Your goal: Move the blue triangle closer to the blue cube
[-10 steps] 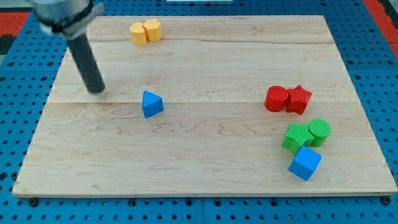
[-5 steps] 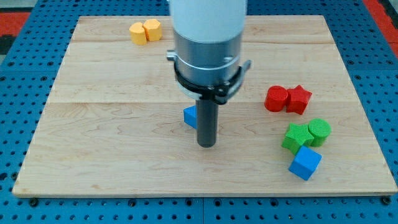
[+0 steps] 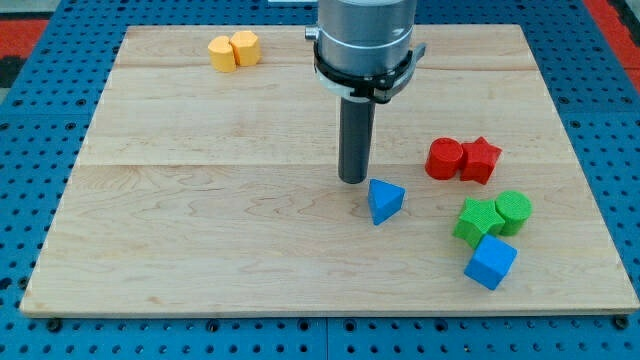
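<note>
The blue triangle [image 3: 384, 200] lies on the wooden board [image 3: 200, 220], right of the middle. The blue cube [image 3: 490, 262] sits near the board's bottom right, below and to the right of the triangle, with a gap between them. My tip [image 3: 352, 179] rests on the board just up and left of the blue triangle, close to it; I cannot tell whether they touch.
Two green blocks [image 3: 492, 218] sit just above the blue cube, touching it. A red cylinder [image 3: 444, 159] and a red star [image 3: 481, 159] sit side by side at the right. Two yellow blocks [image 3: 233, 50] sit at the top left.
The blue triangle has slid right and slightly down, from left of the middle to right of it, nearer the blue cube. My rod swept across from the far left and now stands at its upper left.
</note>
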